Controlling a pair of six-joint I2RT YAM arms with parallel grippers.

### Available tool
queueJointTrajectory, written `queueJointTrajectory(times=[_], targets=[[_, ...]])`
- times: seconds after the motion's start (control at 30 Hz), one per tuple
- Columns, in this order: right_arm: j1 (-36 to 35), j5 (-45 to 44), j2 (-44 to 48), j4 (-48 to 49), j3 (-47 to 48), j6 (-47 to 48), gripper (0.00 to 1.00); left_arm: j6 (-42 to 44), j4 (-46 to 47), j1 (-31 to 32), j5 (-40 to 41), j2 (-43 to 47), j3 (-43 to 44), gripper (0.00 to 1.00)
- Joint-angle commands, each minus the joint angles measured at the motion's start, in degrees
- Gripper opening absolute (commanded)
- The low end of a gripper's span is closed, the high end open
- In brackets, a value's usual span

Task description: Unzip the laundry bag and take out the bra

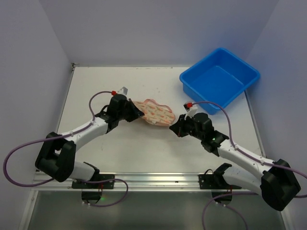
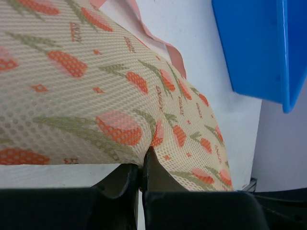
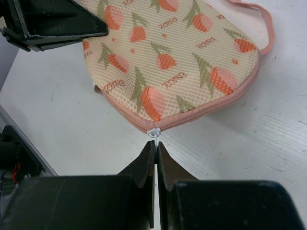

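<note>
The table [image 1: 144,153] is a flat white board, faintly streaked in the right wrist view. Plain pale lilac-grey walls [image 1: 158,28] close it in on three sides. A metal rail [image 1: 153,178] runs along its near edge, where the arm bases are bolted.

The laundry bag [image 1: 154,113] is held partly raised above the white surface between the two claws, touching both. The left claw [image 1: 136,113] is at the bag's left end and is clenched. In its wrist view the two dark fingers [image 2: 120,184] press together with a pinch of the cream mesh fabric puckered up between their tips. The rest of the bag spreads away ahead of this claw.

The right claw [image 1: 174,125] sits at the bag's near-right edge, its fingers likewise squeezed together. They grasp the small white zipper pull [image 3: 154,132], which sticks out from the pink zipper trim just ahead of the fingertips. That trim is zipped closed as far as the wrist view shows. Beyond the right claw, at the bag's far side, the pink loop handle [image 3: 265,28] sticks out from the raised bag.

A blue tub [image 1: 241,63] stands well beyond the right claw and off to its right, near the back right corner of the table and apart from the bag. From the left claw it shows ahead, past the bag's far end.
</note>
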State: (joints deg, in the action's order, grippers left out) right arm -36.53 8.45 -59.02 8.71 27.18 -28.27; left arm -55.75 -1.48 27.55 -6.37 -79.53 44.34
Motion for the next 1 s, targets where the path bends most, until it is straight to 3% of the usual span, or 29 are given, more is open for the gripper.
queueJointTrajectory(times=[0.0, 0.1, 0.27, 0.4, 0.43, 0.63, 0.77, 0.97], targets=[[0.3, -3.4, 0.9, -8.3, 4.0, 2.7, 0.00, 12.9, 4.9, -3.6, -0.2, -2.3, 2.5, 0.00], [0.1, 0.2, -0.2, -6.1, 4.9, 1.3, 0.00, 16.0, 6.6, -4.4, -4.8, -6.8, 5.3, 0.00], [-5.5, 3.2, -8.7, -4.1, 11.6, -1.2, 0.00, 11.0, 12.6, -4.5, -8.7, -7.2, 2.3, 0.33], [-8.8, 5.8, -16.4, -0.3, 15.6, -2.9, 0.00, 7.9, 8.0, -4.7, -4.5, -2.0, -1.4, 0.95], [-9.0, 6.4, -17.6, 0.7, 16.1, -3.4, 0.00, 7.4, 6.4, -4.7, -2.4, -0.6, -2.8, 0.99], [-10.0, 8.0, -24.7, 4.3, 19.0, -3.9, 0.00, 0.5, 3.6, -4.6, 0.0, 14.1, -12.3, 1.00], [-10.7, 7.9, -27.5, 4.4, 21.6, -3.3, 0.00, -4.3, 7.9, -4.3, -1.7, 19.1, -18.2, 0.97], [-11.6, 7.5, -29.4, 4.6, 22.9, -3.2, 0.00, -7.3, 11.7, -0.2, -1.0, 15.9, -20.1, 0.82]])
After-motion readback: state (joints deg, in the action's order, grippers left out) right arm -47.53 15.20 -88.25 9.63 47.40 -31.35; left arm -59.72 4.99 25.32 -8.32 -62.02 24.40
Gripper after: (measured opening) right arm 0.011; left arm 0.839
